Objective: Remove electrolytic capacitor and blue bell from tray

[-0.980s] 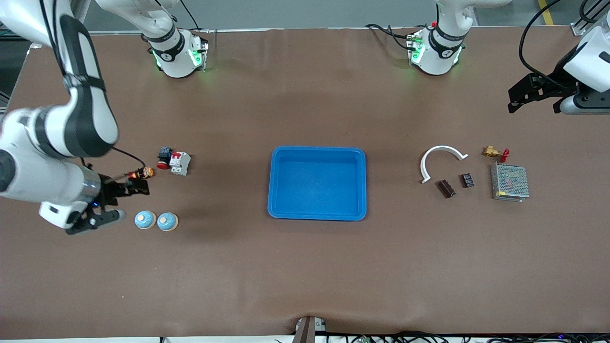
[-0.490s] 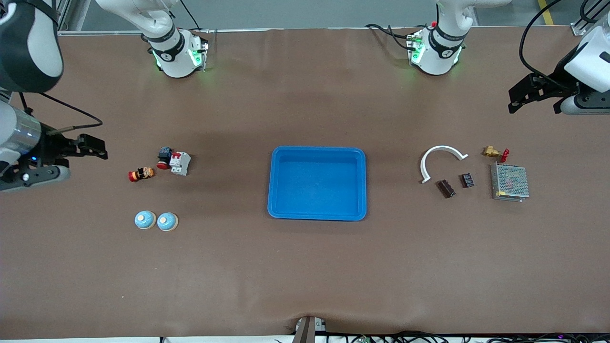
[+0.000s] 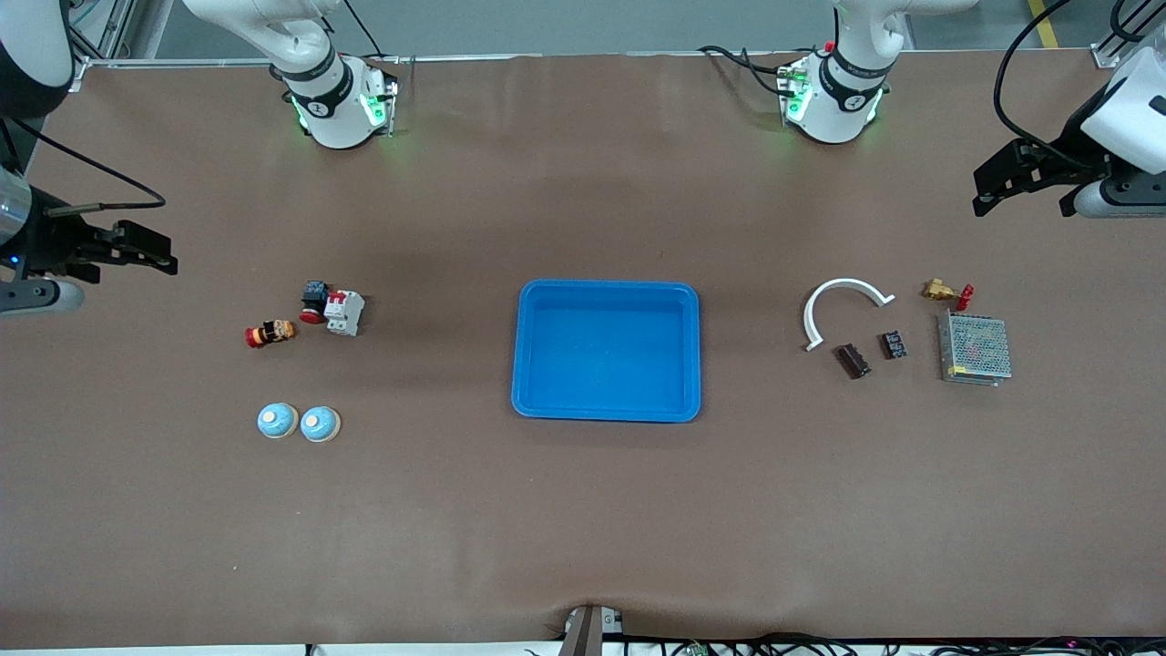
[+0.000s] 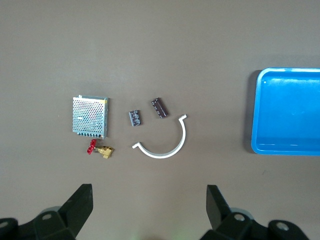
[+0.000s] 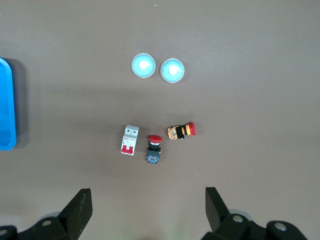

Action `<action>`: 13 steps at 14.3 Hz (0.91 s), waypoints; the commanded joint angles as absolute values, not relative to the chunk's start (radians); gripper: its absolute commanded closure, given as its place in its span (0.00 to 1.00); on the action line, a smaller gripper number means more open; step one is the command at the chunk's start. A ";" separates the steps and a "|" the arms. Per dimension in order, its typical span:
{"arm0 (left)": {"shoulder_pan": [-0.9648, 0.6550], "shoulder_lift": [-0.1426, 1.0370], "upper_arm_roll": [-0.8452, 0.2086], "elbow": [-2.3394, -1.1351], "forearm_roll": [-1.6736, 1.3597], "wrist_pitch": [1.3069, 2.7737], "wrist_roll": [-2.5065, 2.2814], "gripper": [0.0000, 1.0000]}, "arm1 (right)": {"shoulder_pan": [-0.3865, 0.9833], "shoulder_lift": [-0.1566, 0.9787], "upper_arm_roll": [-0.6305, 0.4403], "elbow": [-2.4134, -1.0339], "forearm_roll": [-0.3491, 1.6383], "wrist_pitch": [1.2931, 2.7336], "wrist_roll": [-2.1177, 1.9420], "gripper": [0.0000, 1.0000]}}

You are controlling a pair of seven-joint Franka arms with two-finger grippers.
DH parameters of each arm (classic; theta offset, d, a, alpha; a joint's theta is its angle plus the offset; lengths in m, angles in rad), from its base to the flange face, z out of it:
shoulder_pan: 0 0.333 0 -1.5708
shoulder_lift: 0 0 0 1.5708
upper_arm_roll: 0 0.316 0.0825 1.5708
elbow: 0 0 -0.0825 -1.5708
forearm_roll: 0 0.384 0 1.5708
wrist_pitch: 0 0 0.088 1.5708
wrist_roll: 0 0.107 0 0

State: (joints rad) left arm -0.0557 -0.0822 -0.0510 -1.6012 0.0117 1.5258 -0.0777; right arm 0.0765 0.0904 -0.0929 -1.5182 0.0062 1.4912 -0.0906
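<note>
We see bright blue shallow plastic tray mid-table; left gripper, right gripper at table ends, fingers spread, empty.

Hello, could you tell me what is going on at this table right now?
Nothing is being handled at the moment. The blue tray sits empty mid-table. Two blue bells lie on the table toward the right arm's end, beside a small orange part. The right gripper hangs open and empty above that end; the left gripper hangs open near the mesh box.
</note>
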 commanded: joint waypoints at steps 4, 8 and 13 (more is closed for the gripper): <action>-0.058 -0.072 -0.054 -1.582 0.008 1.520 -0.080 0.00 | 0.060 0.023 -0.080 -1.554 -0.020 1.465 -0.052 0.00; -0.052 -0.060 -0.054 -1.563 0.008 1.519 -0.081 0.00 | 0.023 -0.003 -0.078 -1.559 -0.020 1.439 -0.055 0.00; -0.052 -0.060 -0.054 -1.563 0.008 1.511 -0.083 0.00 | -0.006 -0.003 -0.078 -1.545 -0.021 1.416 -0.084 0.00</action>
